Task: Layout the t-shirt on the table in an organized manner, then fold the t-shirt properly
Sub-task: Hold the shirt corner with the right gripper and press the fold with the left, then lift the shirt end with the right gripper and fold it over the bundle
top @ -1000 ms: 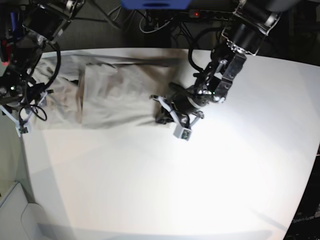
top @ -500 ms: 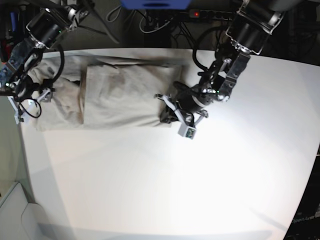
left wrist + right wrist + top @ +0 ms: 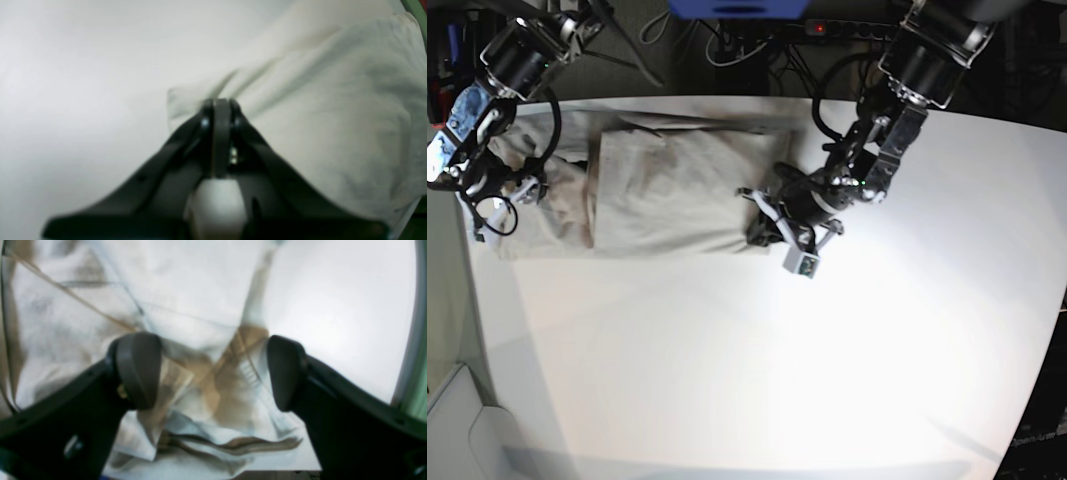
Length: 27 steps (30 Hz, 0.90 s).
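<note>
The light grey-beige t-shirt (image 3: 657, 185) lies spread along the far left part of the white table (image 3: 757, 360), with one layer folded over its middle. My left gripper (image 3: 759, 228) is at the shirt's right end, shut on a corner of the hem. In the left wrist view the closed fingertips (image 3: 218, 104) pinch that corner, and taut creases run off across the shirt (image 3: 333, 133). My right gripper (image 3: 512, 190) hovers over the shirt's left end. Its wide-apart fingers (image 3: 138, 370) stand open above rumpled cloth (image 3: 200, 323), holding nothing.
The table's left edge (image 3: 472, 260) runs close beside the right arm. A power strip (image 3: 847, 30) and cables lie beyond the far edge. A white bin (image 3: 457, 420) sits off the lower left corner. Bare tabletop (image 3: 333, 323) borders the shirt.
The right gripper came down lower over the shirt's left end and opened a little wider. The left gripper, still shut on the hem, shifted slightly right, drawing the cloth flatter.
</note>
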Each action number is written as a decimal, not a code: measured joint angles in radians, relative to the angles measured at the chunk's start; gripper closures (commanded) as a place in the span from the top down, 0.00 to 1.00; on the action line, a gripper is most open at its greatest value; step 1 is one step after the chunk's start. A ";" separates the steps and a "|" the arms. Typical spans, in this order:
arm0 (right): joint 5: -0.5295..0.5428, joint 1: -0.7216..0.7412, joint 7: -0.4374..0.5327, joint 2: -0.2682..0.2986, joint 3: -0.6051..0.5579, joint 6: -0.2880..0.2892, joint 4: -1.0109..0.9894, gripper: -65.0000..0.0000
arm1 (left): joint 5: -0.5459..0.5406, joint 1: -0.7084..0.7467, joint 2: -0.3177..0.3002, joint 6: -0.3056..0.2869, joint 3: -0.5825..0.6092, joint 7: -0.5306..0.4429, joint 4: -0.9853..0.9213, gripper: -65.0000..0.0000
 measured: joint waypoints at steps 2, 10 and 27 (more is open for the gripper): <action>0.000 -0.001 0.000 -0.001 0.000 0.000 0.000 0.78 | 0.000 0.000 0.000 0.000 0.000 0.000 0.000 0.02; 0.074 -0.038 0.028 -0.011 0.001 -0.001 0.007 0.56 | -0.015 0.000 -0.022 -0.005 0.000 0.000 0.001 0.02; 0.179 -0.052 0.014 -0.030 -0.031 -0.001 0.003 0.00 | -0.005 0.052 -0.016 -0.005 -0.283 0.197 0.224 0.02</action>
